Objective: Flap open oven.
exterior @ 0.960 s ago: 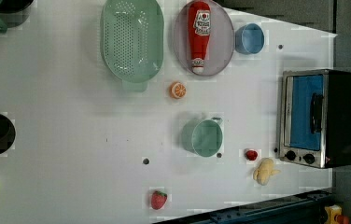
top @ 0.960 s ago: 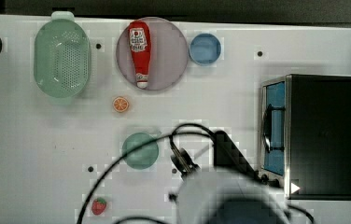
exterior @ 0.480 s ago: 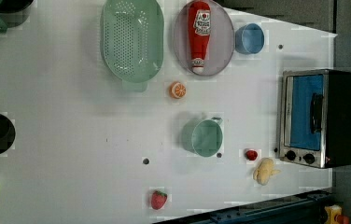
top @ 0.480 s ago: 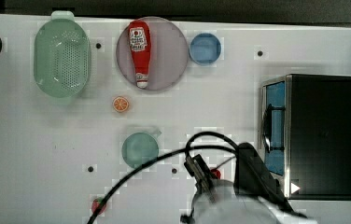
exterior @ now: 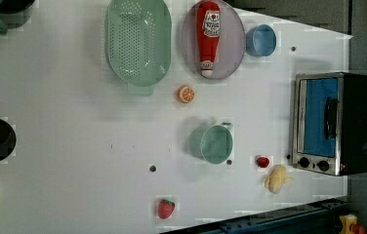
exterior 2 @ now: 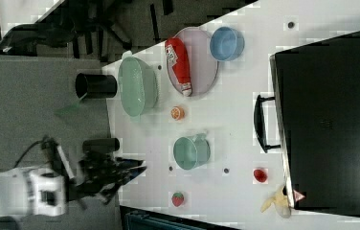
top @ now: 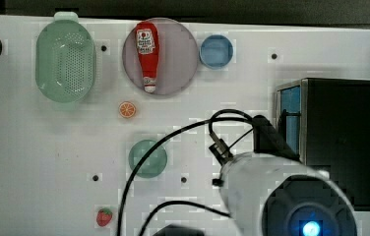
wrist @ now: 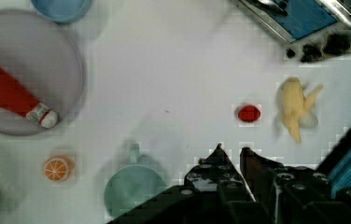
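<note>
End effector sits above the white counter, short of the oven. In the wrist view its dark fingertips are nearly together with a thin gap and nothing between them. My read: it's pre-narrowed so it can hook or push the bar handle rather than clamp anything.

Boxy toaster oven, black top, silver front frame, blue-tinted door, stands at the counter's far edge on the left view's right. Door is shut and upright.

- Dark bar handle sticks out from the door toward the counter's middle.
- Small black knobs sit at one end of the front panel.
- Long axis of the oven runs parallel to that counter edge; the door faces the green cup and the rest of the items.

Near the oven's knob end: a small red piece and a pale yellow peeled banana toy, both just beside the front, apart from it. They lie outside the door's width, so a downward flap probably clears them, though it looks close.
</note>
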Motion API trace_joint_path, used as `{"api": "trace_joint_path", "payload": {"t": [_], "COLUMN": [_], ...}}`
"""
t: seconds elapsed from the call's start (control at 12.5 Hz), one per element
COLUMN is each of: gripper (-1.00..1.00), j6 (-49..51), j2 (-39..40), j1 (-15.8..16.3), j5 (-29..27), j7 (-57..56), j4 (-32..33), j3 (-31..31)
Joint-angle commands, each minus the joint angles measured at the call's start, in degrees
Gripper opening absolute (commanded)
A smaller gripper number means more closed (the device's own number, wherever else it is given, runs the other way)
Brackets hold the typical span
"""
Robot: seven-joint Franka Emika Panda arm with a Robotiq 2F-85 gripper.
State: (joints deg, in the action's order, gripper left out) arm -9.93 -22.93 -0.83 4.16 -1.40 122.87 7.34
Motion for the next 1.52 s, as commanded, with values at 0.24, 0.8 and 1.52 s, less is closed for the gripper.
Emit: {"api": "trace_joint_path", "payload": {"t": [0.24,0.8,1.52], "gripper": [-0.65,-0.65,-0.65], "j6": [-8.48,-27.78,-46.78], "j2": [5.54,16.29,27.2], "j1": [-1.59,-2.05,-2.6], "j5": [1.1,3.16,5.49], "j7": [-35.3,-61.25,-61.42], "j4": [2.29,3.93,10.07], "j3": [8.57,16.25,18.65]}}
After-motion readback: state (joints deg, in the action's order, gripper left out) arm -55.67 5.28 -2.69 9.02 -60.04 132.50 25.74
